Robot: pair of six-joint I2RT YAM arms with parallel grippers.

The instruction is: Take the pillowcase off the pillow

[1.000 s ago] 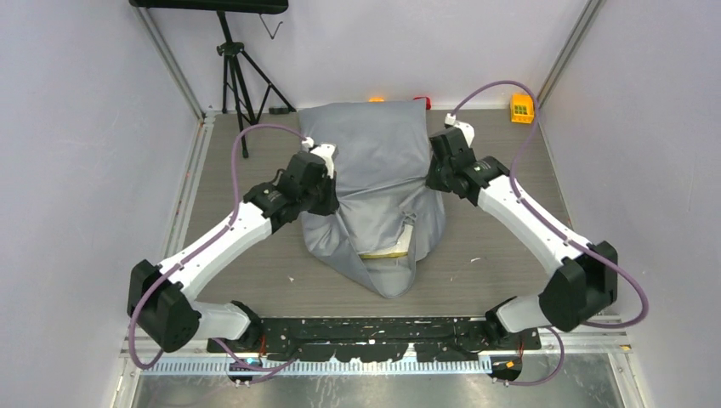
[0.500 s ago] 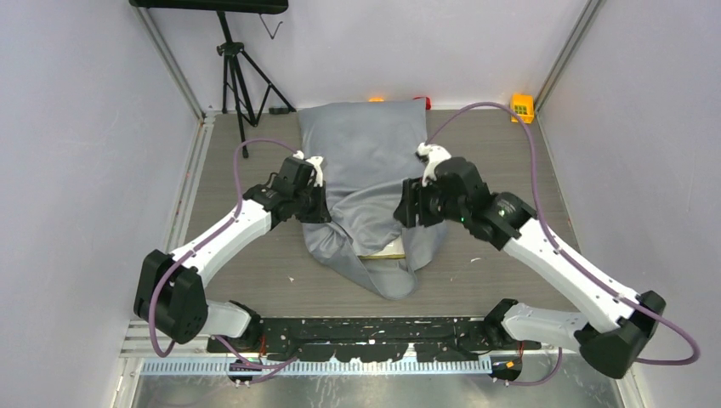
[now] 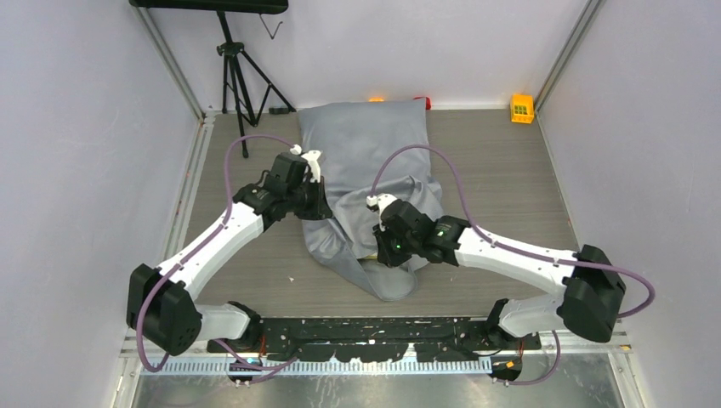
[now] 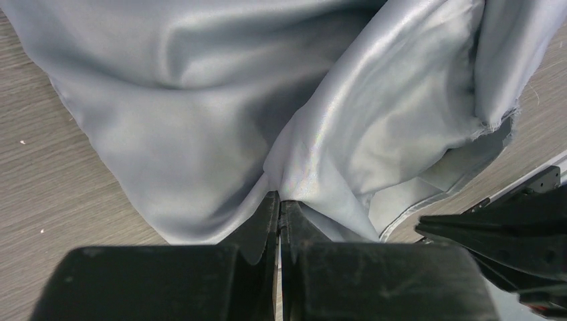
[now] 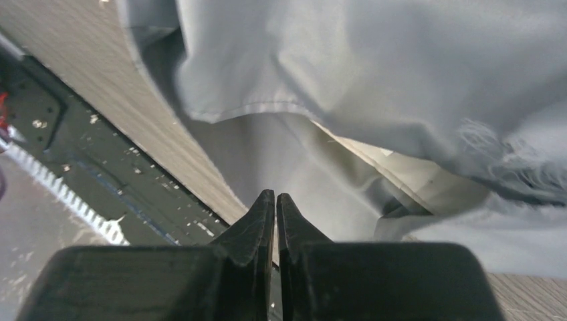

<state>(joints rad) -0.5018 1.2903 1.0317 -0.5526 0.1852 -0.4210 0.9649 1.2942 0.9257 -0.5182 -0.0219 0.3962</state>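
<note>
Pillowcase [image 3: 367,157]: wrinkled, satiny grey-blue sack

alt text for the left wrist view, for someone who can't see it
The left gripper is shut on a pinched fold of the grey-blue pillowcase, which spreads in soft, shiny wrinkles over the wood-grain table. No pillow shows in this view.

We can read no text, label, brand or number in any view: the pillowcase [image 3: 366,144] is plain grey, and the yellow block [image 3: 521,107] is too small to show markings.
</note>
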